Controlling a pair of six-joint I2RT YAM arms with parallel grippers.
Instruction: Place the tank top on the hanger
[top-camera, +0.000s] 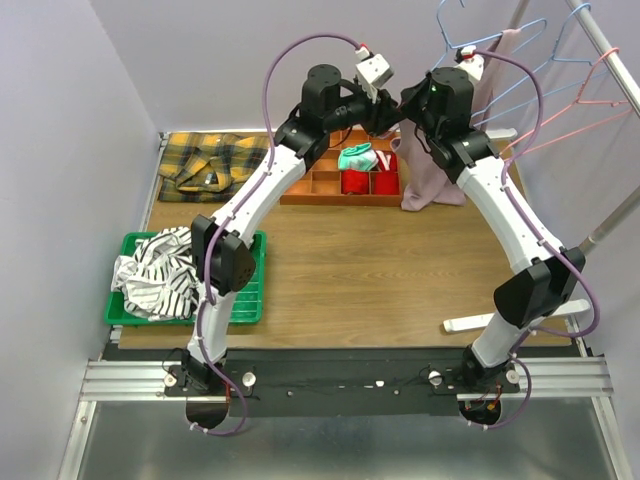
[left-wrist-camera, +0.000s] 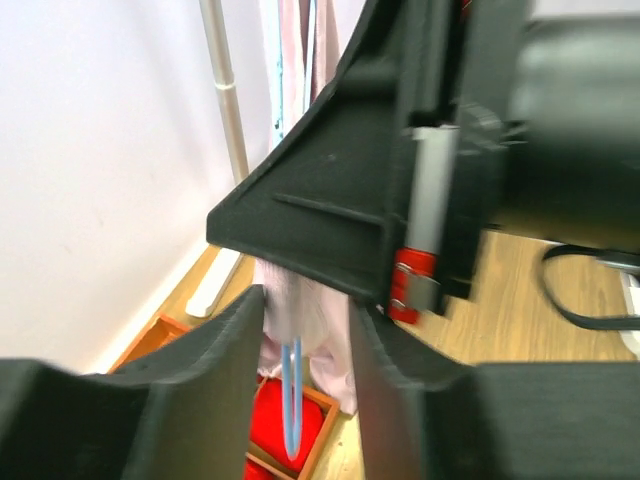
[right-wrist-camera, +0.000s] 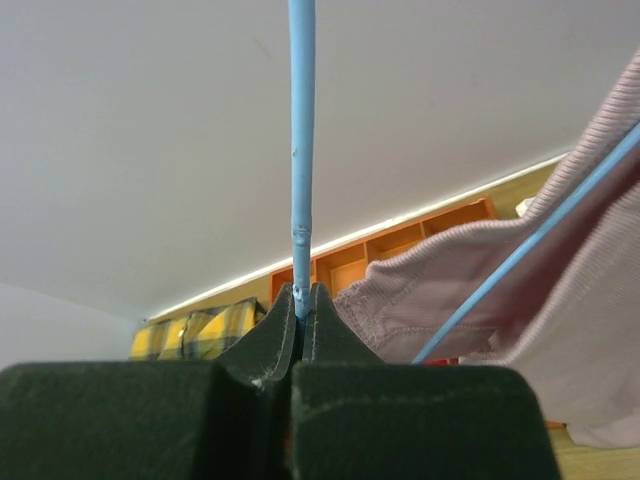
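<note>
At rear: right end effector (right-wrist-camera: 302, 296) clamped on hanger (right-wrist-camera: 300, 130); left end effector (left-wrist-camera: 305, 312) apart, by tank top (left-wrist-camera: 325, 350).

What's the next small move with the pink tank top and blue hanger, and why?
Probably open the left hand further and draw it back from the tank top: its fingers stand open on either side of the pink fabric, while the right hand is shut on the hanger wire, steadying it.

Top view overhead, looking down at table (top-camera: 350, 270); wrist views close, share tank top (right-wrist-camera: 560, 270), hanger (right-wrist-camera: 301, 150).
</note>
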